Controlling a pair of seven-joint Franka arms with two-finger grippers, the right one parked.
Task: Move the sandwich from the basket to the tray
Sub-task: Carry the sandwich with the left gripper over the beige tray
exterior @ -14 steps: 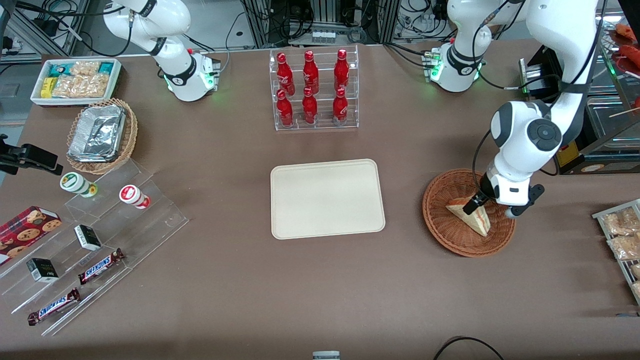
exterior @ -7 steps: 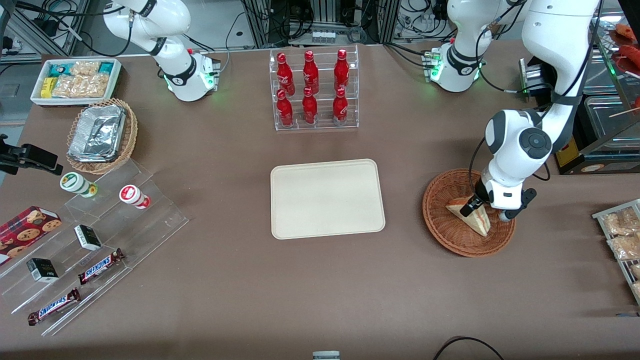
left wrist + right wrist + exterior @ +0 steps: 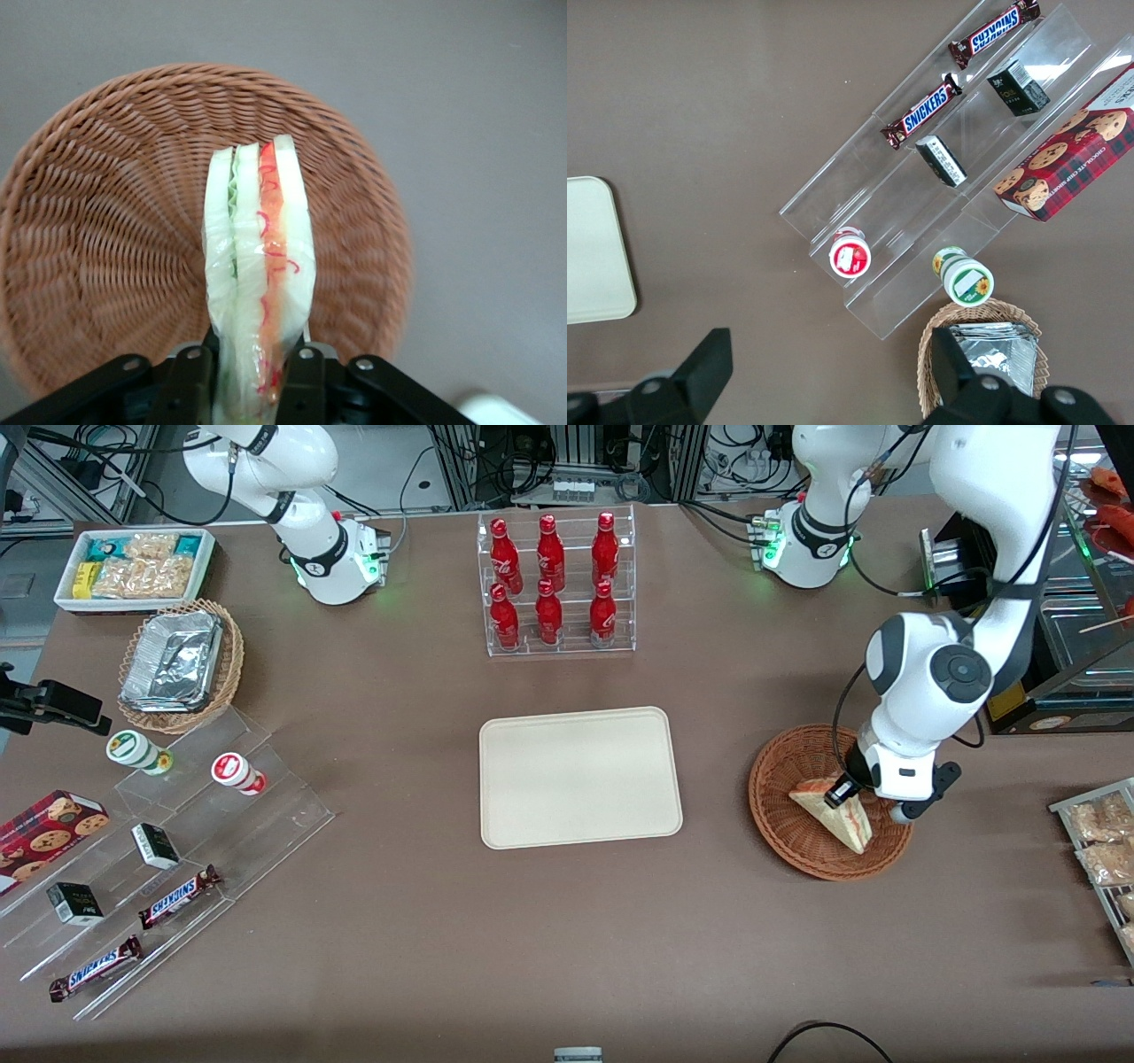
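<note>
- Note the tray (image 3: 580, 777): flat cream rectangle, rounded corners, bare, well apart from the load.
- Note the basket (image 3: 788, 828): round, reddish-brown woven wicker.
- The gripper (image 3: 247, 376) is clamped on the sandwich (image 3: 258, 266); since a second ago the wedge has not risen, so you may judge lift-off not yet begun.
- The sandwich is a soft, film-wrapped triangle lying in the basket.

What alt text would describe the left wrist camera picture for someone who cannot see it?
The claw grips a wrapped sandwich by its sides, filling edge facing the camera, in a round woven basket on a brown table.
</note>
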